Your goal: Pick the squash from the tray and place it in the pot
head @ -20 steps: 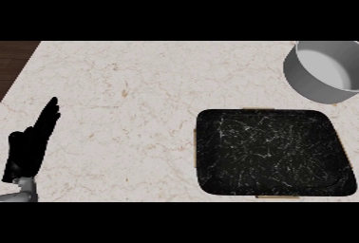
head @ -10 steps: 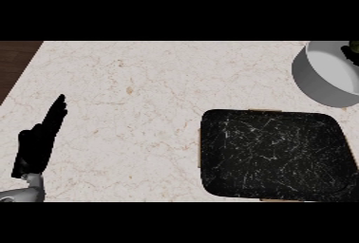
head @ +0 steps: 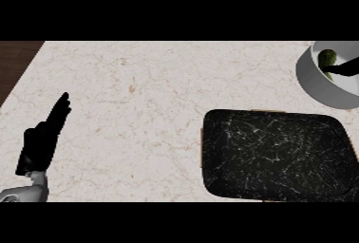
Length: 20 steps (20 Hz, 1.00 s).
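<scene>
The green squash (head: 326,57) lies inside the grey pot (head: 317,84) at the top right edge of the head view. A black part of my right hand (head: 345,68) reaches into the pot from the right, just below the squash; most of that hand is cut off by the edge. Below the pot sits the black marbled tray (head: 277,154) with nothing on it. At the lower left my left hand (head: 43,142) rests open, fingers straight and pointing up, far from the tray and the pot.
The pale marble counter (head: 154,95) stretches between my left hand and the tray. A dark wooden strip (head: 15,57) marks the counter's left edge at the top left.
The view has shifted, and the pot now has the squash and part of my right hand in it. The tray and my left hand sit slightly differently in the view.
</scene>
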Each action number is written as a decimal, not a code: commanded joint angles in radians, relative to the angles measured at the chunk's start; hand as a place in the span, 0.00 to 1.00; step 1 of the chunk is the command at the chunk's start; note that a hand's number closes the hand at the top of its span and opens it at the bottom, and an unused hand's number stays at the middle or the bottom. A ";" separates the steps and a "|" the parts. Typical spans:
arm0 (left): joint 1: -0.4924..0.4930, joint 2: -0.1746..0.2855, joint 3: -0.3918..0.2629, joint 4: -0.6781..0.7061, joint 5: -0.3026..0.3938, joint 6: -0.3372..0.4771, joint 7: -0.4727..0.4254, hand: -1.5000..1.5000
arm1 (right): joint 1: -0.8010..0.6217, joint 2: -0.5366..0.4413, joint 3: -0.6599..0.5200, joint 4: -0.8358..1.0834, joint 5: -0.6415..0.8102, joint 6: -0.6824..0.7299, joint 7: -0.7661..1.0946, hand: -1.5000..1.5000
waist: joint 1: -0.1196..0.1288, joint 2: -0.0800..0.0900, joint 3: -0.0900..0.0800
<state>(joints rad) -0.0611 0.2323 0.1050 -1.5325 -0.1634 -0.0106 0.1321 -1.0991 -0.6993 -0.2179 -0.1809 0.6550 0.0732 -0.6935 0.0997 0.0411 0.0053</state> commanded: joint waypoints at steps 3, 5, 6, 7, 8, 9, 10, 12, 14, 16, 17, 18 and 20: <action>0.005 -0.016 -0.001 -0.006 0.006 0.005 -0.002 0.50 | 0.009 0.013 -0.087 0.041 -0.082 0.025 -0.092 0.00 | -0.005 0.000 0.002; -0.014 0.019 0.036 0.034 0.023 -0.012 -0.010 0.50 | -0.038 0.014 -0.177 0.039 -0.177 0.079 -0.108 0.00 | -0.013 -0.001 0.001; 0.002 0.012 0.018 -0.011 0.021 -0.016 0.010 0.50 | -0.023 0.014 -0.211 0.048 -0.211 0.092 -0.129 0.00 | -0.011 -0.006 0.003; -0.006 0.020 0.034 0.003 0.025 -0.013 0.018 0.50 | -0.058 -0.018 -0.236 0.051 -0.239 0.162 -0.117 0.00 | -0.020 -0.010 0.001; -0.003 0.014 0.024 -0.018 0.019 -0.008 0.019 0.50 | -0.075 -0.002 -0.253 0.063 -0.255 0.156 -0.077 0.00 | -0.014 -0.011 0.000; 0.010 0.003 0.013 0.011 0.017 -0.015 -0.018 0.50 | -0.062 -0.048 -0.268 0.070 -0.269 0.202 -0.091 0.00 | -0.021 -0.006 0.000; -0.007 0.000 0.021 0.021 0.010 0.003 0.006 0.50 | -0.056 -0.050 -0.280 0.080 -0.281 0.222 -0.089 0.00 | -0.024 -0.004 0.000; 0.001 0.004 0.012 -0.012 0.006 -0.002 0.012 0.50 | -0.062 -0.093 -0.291 0.099 -0.292 0.278 -0.042 0.00 | -0.012 -0.003 0.001; 0.007 0.026 0.036 -0.013 0.022 -0.017 0.009 0.50 | -0.041 -0.108 -0.279 0.109 -0.283 0.356 -0.031 0.00 | -0.021 -0.009 0.000; -0.010 0.024 0.038 0.007 0.009 -0.003 0.006 0.50 | -0.056 -0.103 -0.282 0.095 -0.290 0.381 -0.008 0.00 | -0.035 -0.014 -0.002; 0.013 0.008 0.031 0.003 0.023 -0.012 -0.016 0.50 | 0.010 -0.156 -0.289 0.109 -0.294 0.431 -0.060 0.00 | -0.025 -0.003 0.001; 0.013 -0.007 0.025 0.026 -0.001 0.016 -0.027 0.50 | -0.016 -0.159 -0.287 0.099 -0.295 0.468 -0.039 0.00 | -0.030 -0.006 0.000; 0.005 0.021 0.042 -0.006 0.021 -0.008 -0.003 0.50 | 0.019 -0.200 -0.302 0.098 -0.313 0.525 -0.057 0.00 | -0.030 -0.008 0.002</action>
<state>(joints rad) -0.0574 0.2422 0.1345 -1.5224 -0.1514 -0.0135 0.1241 -1.1175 -0.8414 -0.5016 -0.0875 0.3637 0.4524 -0.7043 0.0713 0.0342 0.0057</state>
